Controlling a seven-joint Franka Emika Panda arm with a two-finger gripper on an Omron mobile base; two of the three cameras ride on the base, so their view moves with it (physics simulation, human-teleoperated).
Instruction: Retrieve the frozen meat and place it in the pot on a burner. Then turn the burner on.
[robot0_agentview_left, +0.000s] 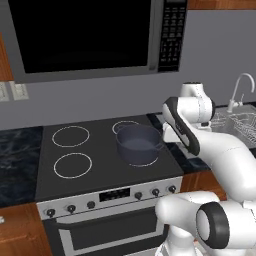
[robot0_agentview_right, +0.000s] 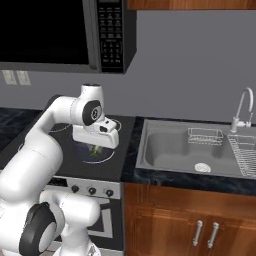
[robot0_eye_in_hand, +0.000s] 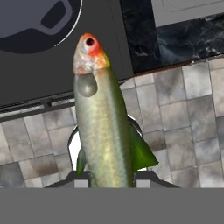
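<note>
My end effector (robot0_eye_in_hand: 111, 177) is clamped tight on the meat (robot0_eye_in_hand: 103, 122), a fish-shaped piece, greenish-yellow with an orange-red head, gripped near its tail so the body sticks out past my fingertips. In the right base view the end effector (robot0_agentview_right: 95, 146) hangs in front of the pot, mostly hiding it, with a scrap of the meat (robot0_agentview_right: 93, 148) showing below the hand. The pot (robot0_agentview_left: 138, 144) sits on the front right burner (robot0_agentview_left: 141, 161), the other three rings of the cooktop (robot0_agentview_left: 100, 150) to its left and behind it. In the hand view, the pot (robot0_eye_in_hand: 37, 22) lies beyond the meat's head, off to one side.

I judge the step in hand is carrying the meat to the pot. To do it well, I should move left until the head is over the pot's middle, lower it inside the walls, then release, so the long body doesn't catch the rim and tip out.
</note>
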